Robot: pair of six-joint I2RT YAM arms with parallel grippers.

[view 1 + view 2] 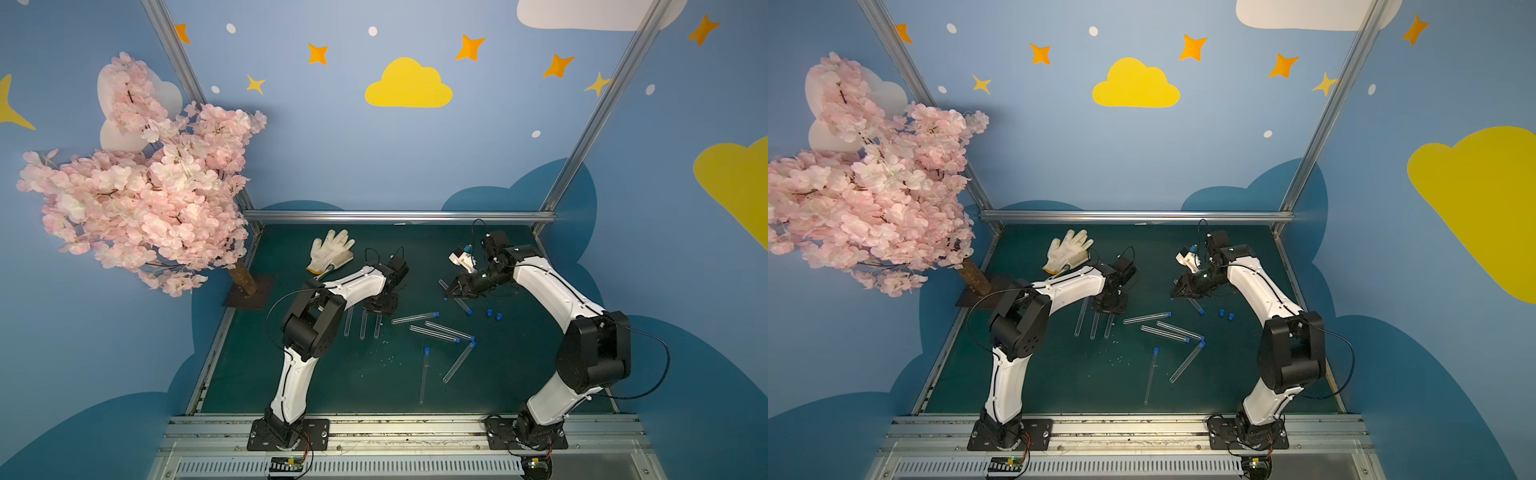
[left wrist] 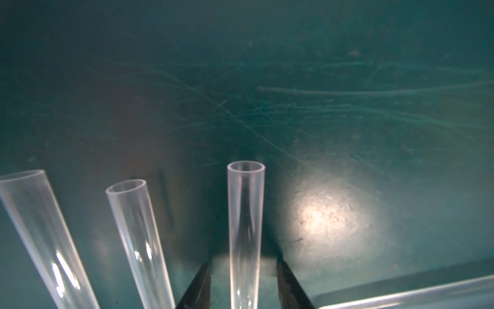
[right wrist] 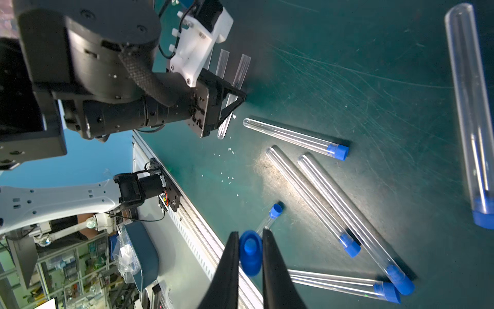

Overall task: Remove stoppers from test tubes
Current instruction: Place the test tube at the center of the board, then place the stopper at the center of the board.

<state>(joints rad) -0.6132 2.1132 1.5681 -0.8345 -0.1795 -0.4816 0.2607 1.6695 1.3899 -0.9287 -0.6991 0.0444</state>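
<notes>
Our right gripper (image 3: 250, 232) is clamped on one blue stopper (image 3: 250, 256). Just beyond it we see capped test tubes (image 3: 296, 137) scattered on the green mat (image 3: 347, 80). Farther off, our left gripper (image 2: 243, 264) stands open astride an uncapped tube (image 2: 246, 214), fingers apart from it. Farthest back lies a white glove (image 1: 330, 249).

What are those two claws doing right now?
Left gripper: open, straddling an uncapped tube.
Right gripper: closed on a blue stopper.

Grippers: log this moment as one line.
left gripper: open, astride uncapped test tube | right gripper: shut on blue stopper | capped tubes lie on mat
</notes>
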